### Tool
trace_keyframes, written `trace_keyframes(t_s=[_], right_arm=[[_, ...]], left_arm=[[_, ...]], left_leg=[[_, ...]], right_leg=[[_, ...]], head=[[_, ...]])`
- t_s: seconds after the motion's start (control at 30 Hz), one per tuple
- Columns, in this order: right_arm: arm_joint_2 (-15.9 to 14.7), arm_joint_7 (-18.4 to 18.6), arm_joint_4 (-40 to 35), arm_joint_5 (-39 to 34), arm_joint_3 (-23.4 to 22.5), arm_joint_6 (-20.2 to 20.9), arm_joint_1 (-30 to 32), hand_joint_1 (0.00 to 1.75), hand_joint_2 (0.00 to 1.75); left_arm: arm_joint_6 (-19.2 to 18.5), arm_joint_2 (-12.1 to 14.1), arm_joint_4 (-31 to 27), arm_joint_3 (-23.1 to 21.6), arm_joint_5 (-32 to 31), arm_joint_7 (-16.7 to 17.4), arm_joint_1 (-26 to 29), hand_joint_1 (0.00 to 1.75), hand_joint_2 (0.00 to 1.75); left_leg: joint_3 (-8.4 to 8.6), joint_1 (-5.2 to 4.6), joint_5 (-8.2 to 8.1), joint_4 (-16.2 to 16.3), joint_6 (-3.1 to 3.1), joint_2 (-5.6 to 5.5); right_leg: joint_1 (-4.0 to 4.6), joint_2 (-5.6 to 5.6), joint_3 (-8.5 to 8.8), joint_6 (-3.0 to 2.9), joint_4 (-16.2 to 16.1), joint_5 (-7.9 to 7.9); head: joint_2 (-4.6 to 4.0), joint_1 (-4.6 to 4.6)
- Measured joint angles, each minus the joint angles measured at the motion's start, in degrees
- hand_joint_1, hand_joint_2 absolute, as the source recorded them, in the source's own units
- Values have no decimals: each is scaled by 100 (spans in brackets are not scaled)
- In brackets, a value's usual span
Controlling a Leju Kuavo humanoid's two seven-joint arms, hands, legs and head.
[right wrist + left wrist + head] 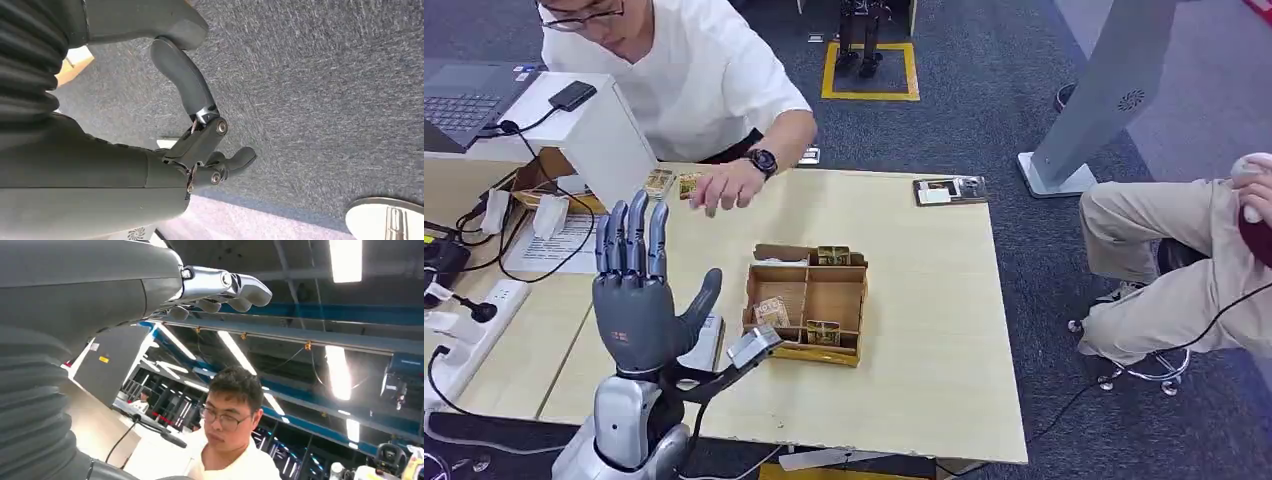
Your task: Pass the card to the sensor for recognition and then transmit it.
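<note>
My head view looks forward and down from high on the body, taking in the whole tabletop [924, 330] and the person [694, 80] seated at its far edge. My left wrist view sits close behind the left hand [636, 300] and faces upward at the ceiling, sharing that person with the head view. My right wrist view, close behind the right hand [200, 145], looks down at carpeted floor [325, 100].
</note>
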Motion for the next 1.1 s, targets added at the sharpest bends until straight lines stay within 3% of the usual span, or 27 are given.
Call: trace_keyframes(t_s=[0.1, 0.33, 0.5, 0.77, 1.1], right_arm=[[0, 0, 0, 2, 0, 0, 0, 0, 175], [2, -35, 0, 15, 13, 0, -22, 0, 175], [7, -68, 0, 24, 50, 0, -52, 0, 175], [13, -103, -2, 11, 59, 2, -71, 0, 175], [17, -120, -2, -9, 98, 2, -85, 0, 175]], left_arm=[[0, -5, 11, 28, 0, -169, 19, 0, 175], [4, 72, 258, 186, 0, -1747, 65, 0, 175], [4, 89, 291, 247, 0, -2490, 146, 0, 175], [4, 72, 297, 247, 0, -2936, 320, 0, 175], [6, -22, 629, 197, 0, -2999, 464, 0, 175]], left_leg=[[0, 0, 0, 0, 0, 0], [0, 0, 0, 0, 0, 0], [0, 0, 0, 0, 0, 0], [0, 0, 0, 0, 0, 0], [1, 0, 0, 0, 0, 0]], right_leg=[[0, 0, 0, 0, 0, 0], [0, 1, 0, 0, 0, 0], [0, 1, 0, 0, 0, 0], [0, -1, 0, 0, 0, 0], [0, 0, 0, 0, 0, 0]], head=[[0, -2], [0, -2], [0, 0], [2, 0], [0, 0]])
